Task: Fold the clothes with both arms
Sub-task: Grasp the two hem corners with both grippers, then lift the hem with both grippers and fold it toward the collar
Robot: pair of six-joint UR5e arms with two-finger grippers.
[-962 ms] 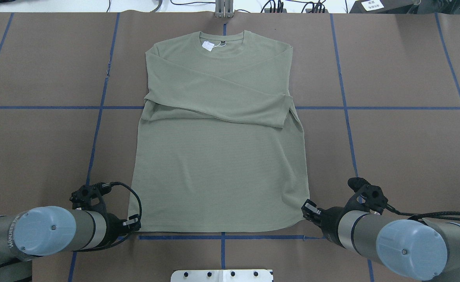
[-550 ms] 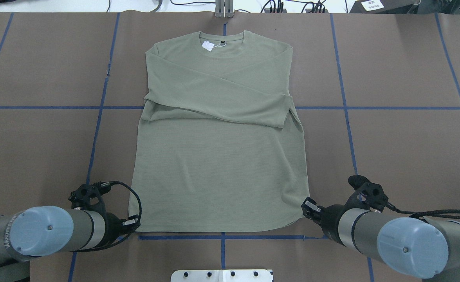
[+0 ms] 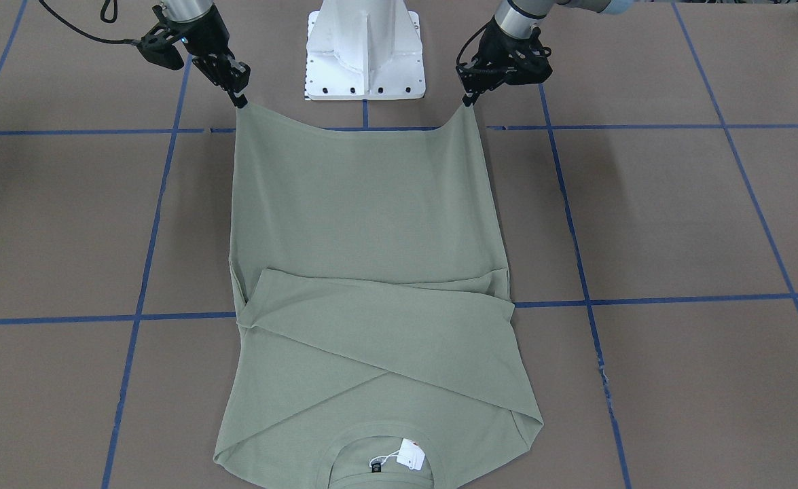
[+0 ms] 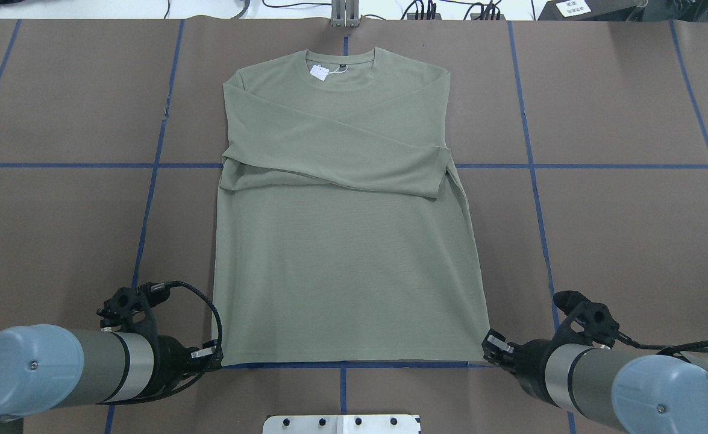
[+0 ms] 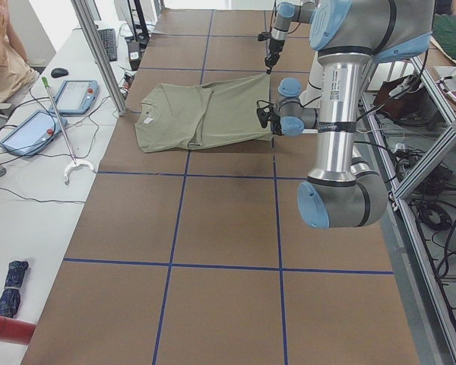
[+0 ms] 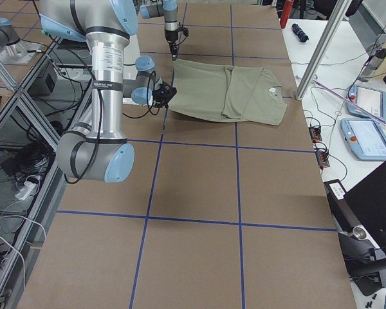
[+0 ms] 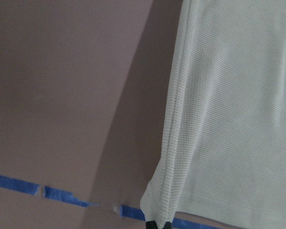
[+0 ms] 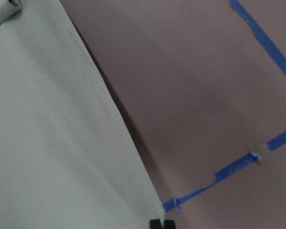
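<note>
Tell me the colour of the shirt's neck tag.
White tag on the green shirt; front-facing view shows it best.

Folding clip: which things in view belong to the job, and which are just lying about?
Job: shirt; left gripper and right gripper, each pinching a hem corner.
Lying about, on the side bench: tablet, mouse, folded umbrella.

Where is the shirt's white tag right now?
In the overhead view the white tag lies at the neck of the shirt, near the view's top, just left of the centre tape line.
</note>
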